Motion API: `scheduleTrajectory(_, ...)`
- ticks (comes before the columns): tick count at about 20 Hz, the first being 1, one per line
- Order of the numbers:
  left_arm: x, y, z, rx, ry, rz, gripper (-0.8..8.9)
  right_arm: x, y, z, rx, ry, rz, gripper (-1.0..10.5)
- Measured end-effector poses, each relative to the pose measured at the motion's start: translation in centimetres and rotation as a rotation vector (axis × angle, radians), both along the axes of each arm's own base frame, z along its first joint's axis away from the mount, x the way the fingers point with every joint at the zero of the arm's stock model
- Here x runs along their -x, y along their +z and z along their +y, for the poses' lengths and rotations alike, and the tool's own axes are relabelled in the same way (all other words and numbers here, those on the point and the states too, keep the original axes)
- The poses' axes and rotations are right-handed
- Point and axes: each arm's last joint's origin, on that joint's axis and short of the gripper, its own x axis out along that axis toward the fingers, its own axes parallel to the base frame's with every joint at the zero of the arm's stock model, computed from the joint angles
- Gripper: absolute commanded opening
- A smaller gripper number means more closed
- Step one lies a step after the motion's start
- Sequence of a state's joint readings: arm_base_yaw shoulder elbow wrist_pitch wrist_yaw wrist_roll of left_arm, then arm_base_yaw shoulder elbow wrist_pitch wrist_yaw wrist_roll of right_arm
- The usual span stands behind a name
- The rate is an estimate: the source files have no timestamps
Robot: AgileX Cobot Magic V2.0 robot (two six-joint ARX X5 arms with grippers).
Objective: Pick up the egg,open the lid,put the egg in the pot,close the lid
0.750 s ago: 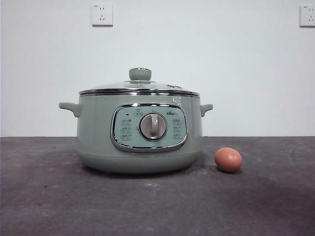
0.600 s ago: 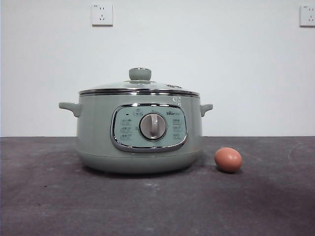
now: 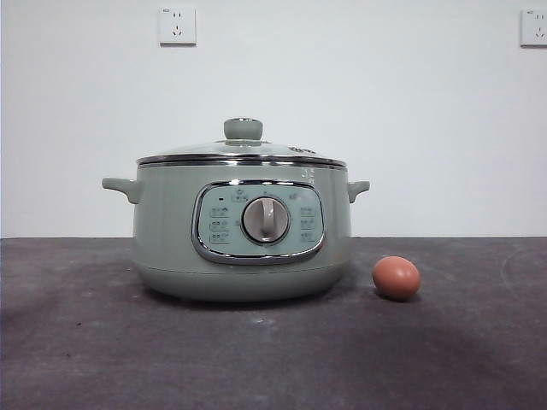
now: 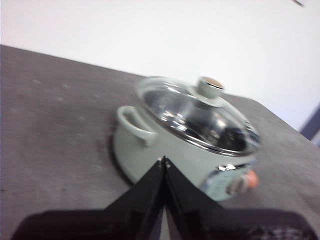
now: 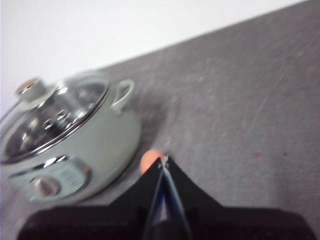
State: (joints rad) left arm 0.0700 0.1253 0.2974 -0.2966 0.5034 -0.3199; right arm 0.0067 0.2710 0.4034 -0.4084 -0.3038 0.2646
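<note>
The sage-green pot (image 3: 242, 229) stands mid-table with its glass lid (image 3: 242, 150) on and the green knob (image 3: 244, 128) upright. The brown-orange egg (image 3: 396, 277) lies on the table just right of the pot. Neither arm shows in the front view. In the left wrist view my left gripper (image 4: 163, 160) is shut and empty, held above and short of the pot (image 4: 175, 145), with the lid (image 4: 197, 116) and a sliver of the egg (image 4: 252, 179) beyond. In the right wrist view my right gripper (image 5: 163, 160) is shut and empty, its tips in line with the egg (image 5: 150, 159) beside the pot (image 5: 70, 145).
The dark grey table (image 3: 273, 359) runs back to a white wall with two power sockets (image 3: 177, 25). The pot's control panel with its silver dial (image 3: 266, 219) faces the front camera, and side handles (image 3: 122, 186) stick out left and right.
None in the front view; pot, lid and egg stay where they were.
</note>
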Motion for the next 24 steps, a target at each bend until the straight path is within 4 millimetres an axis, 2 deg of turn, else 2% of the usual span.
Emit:
scheduleTrajectory(8, -0.5, 4.4, -0.3, -0.082, -0.14, 0.1, -0.06, -0.8, 6.3, 0.2, 0.183, 0.147, 0.173, -0.1)
scheduleTrajectory(14, -0.4, 9.1, -0.4, -0.179, -0.232, 0.148, -0.06, -1.7, 9.9, 0.3, 0.277, 0.231, 0.338, -0.1)
scheduleTrajectory(18, 0.0, 11.6, -0.6, -0.237, -0.287, 0.197, -0.06, -1.7, 11.2, 0.7, 0.302, 0.299, 0.403, -0.1)
scheduleTrajectory(22, 0.2, 12.4, -0.6, -0.26, -0.303, 0.214, 0.03, -1.8, 11.0, 0.8, 0.31, 0.319, 0.426, 0.1)
scheduleTrajectory(23, 0.2, 12.3, -0.6, -0.262, -0.304, 0.216, 0.37, -1.8, 11.0, 0.8, 0.31, 0.319, 0.428, 0.1)
scheduleTrajectory(24, 0.1, 12.3, -0.6, -0.262, -0.304, 0.22, 2.08, -1.8, 11.0, 0.8, 0.31, 0.319, 0.428, 0.8)
